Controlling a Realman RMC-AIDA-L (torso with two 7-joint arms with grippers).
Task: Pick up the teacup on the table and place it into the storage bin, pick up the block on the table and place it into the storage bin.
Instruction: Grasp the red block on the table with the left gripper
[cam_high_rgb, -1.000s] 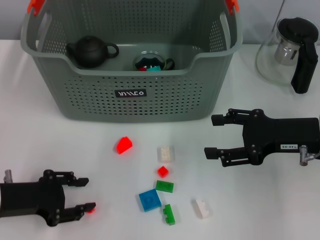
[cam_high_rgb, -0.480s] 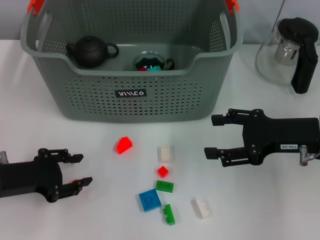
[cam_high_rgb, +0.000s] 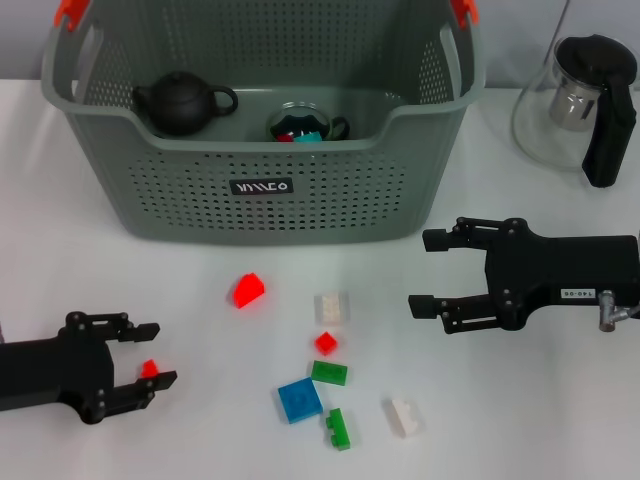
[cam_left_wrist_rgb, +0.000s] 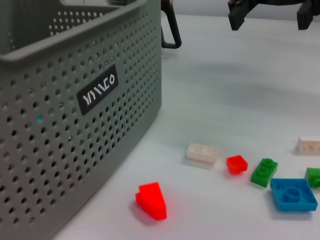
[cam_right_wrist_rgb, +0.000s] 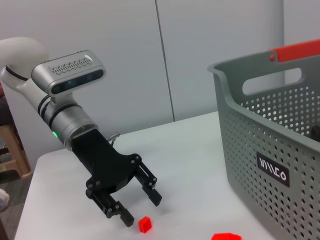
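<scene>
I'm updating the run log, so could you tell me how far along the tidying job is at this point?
Done: a cup holding blocks already sits in the storage bin, beside a dark teapot. In hand: nothing gripped; the open left gripper brackets a small red block on the table. Left: that block and the scattered ones, such as the blue block. The right gripper hangs open.

My left gripper (cam_high_rgb: 145, 353) sits low over the table, in front of the storage bin (cam_high_rgb: 262, 190) and off toward its left corner, fingers spread apart and pointing right. My right gripper (cam_high_rgb: 425, 271) hangs just before the bin's right front corner, forearm level, fingers parted wide and pointing left, gripping nothing.
</scene>
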